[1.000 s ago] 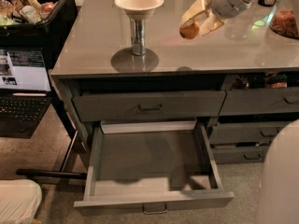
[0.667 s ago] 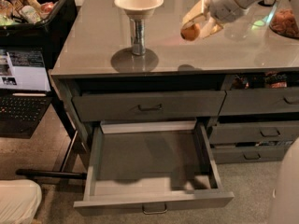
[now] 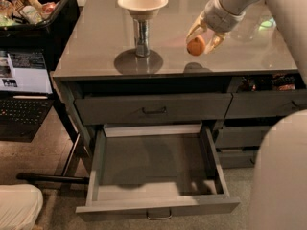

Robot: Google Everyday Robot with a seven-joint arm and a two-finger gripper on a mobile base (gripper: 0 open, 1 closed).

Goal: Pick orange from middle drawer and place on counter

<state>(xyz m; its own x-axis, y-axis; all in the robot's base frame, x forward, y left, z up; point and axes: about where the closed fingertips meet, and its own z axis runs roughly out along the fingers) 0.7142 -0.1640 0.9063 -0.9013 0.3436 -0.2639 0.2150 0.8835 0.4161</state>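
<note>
My gripper [image 3: 197, 44] is shut on the orange [image 3: 195, 46], a small round orange fruit, and holds it just above the front part of the counter [image 3: 96, 47], right of centre. Its pale yellow fingers [image 3: 194, 28] wrap the fruit from both sides. The orange's shadow falls on the slab right below it. The middle drawer [image 3: 158, 169] is pulled wide open below the counter's front edge, and its grey box is empty. Its small metal loop handle [image 3: 159, 216] shows at the bottom.
A white bowl [image 3: 142, 2] stands on a metal cup [image 3: 141, 35] at the counter's centre left. A black bin of snacks [image 3: 29, 8] sits at the left above a laptop [image 3: 21, 95]. Closed drawers [image 3: 153, 108] sit above and right. My pale arm body [image 3: 280, 176] fills the lower right.
My gripper has come down and toward the counter's front edge with the orange in it. The drawer and bowl have not moved.
</note>
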